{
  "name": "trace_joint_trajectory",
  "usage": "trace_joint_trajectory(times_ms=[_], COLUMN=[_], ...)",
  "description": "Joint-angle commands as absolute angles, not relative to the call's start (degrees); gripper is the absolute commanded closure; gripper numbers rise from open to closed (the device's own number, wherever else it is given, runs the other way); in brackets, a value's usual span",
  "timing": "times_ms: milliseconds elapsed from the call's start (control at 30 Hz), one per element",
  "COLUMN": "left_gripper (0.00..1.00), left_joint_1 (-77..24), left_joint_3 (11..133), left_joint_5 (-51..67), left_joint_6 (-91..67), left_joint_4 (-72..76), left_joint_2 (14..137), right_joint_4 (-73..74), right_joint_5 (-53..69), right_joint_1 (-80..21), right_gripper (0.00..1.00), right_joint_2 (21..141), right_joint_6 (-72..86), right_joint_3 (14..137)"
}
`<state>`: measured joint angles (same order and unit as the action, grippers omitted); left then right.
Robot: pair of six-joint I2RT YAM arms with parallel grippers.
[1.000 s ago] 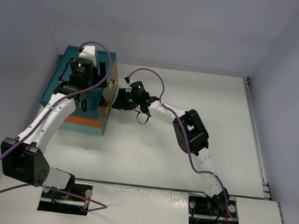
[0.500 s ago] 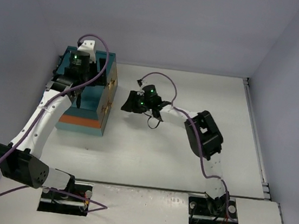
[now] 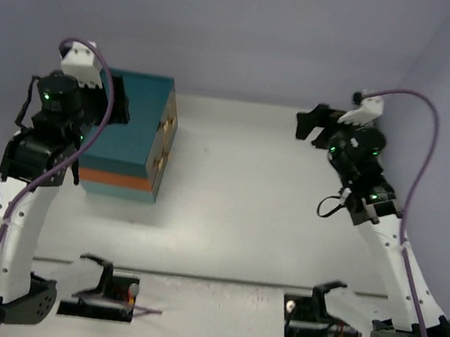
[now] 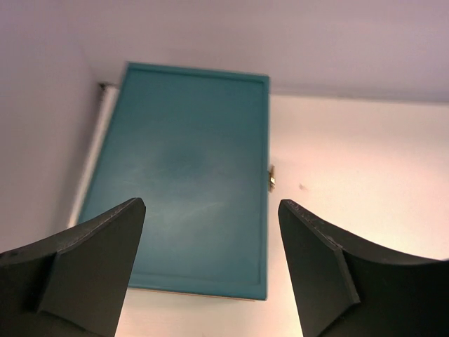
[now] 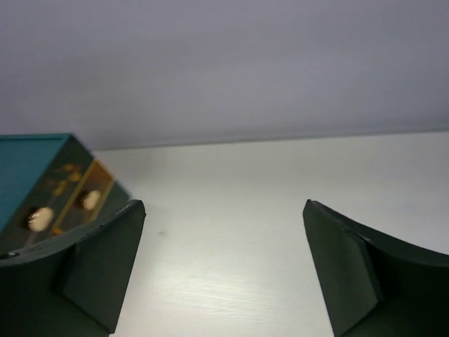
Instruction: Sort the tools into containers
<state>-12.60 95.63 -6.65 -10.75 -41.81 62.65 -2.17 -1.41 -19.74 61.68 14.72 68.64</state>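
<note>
My left gripper [image 4: 210, 207] wide, empty, hovering over teal chest [image 3: 127, 132] at table [image 3: 268, 215] far-left corner. My right gripper [image 5: 223, 205] wide, empty, high near right edge. Drawers [image 3: 165, 141] look shut; no tools visible, likely sorted inside, so arms parked clear.

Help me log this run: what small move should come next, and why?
Probably nothing more than homing the arms: no tool shows on the table, the drawers of the teal chest look shut, and the left gripper and right gripper both stand open and empty, apart from it.
</note>
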Motion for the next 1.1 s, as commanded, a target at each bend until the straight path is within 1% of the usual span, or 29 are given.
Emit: trace_joint_trajectory(times_ms=[0,133,200,300,400,533,633,800,900,1067], left_gripper=[0.25,0.25,0.25,0.22,0.20,0.19,0.18,0.18,0.18,0.18], left_joint_1=[-12.39,-12.39,-12.39,-12.39,-12.39,-12.39,-12.39,-12.39,-12.39,-12.39], left_joint_3=[90.65,82.94,76.42,72.29,71.98,72.07,73.21,72.51,72.49,73.19], left_joint_5=[-17.08,-21.27,-24.72,-26.81,-26.82,-25.92,-25.82,-25.72,-24.33,-22.91], left_joint_6=[-8.70,-8.76,-8.65,-7.88,-7.99,-9.41,-11.09,-12.49,-13.01,-14.61], left_joint_4=[-41.05,-41.26,-41.31,-43.32,-47.30,-49.37,-50.93,-51.70,-52.47,-53.17], left_joint_2=[53.26,46.44,42.19,37.48,36.50,36.74,37.20,37.28,38.13,39.26], right_joint_4=[4.38,8.25,10.54,12.30,12.57,12.57,12.61,12.74,12.74,13.31], right_joint_5=[-18.19,-25.08,-27.17,-30.74,-31.22,-25.40,-23.63,-23.32,-25.14,-26.31], right_joint_1=[-19.25,-19.11,-19.16,-19.21,-20.08,-21.47,-22.06,-23.03,-23.26,-23.91], right_gripper=[0.01,0.00,0.00,0.00,0.00,0.00,0.00,0.00,0.00,0.00], right_joint_2=[50.71,42.71,40.08,36.77,32.50,29.38,28.33,27.06,26.58,27.71], right_joint_6=[9.44,7.95,5.47,4.01,2.16,0.71,2.17,3.88,4.48,4.98], right_joint_3=[61.96,60.73,60.65,58.81,57.37,56.59,56.80,56.68,56.50,57.73])
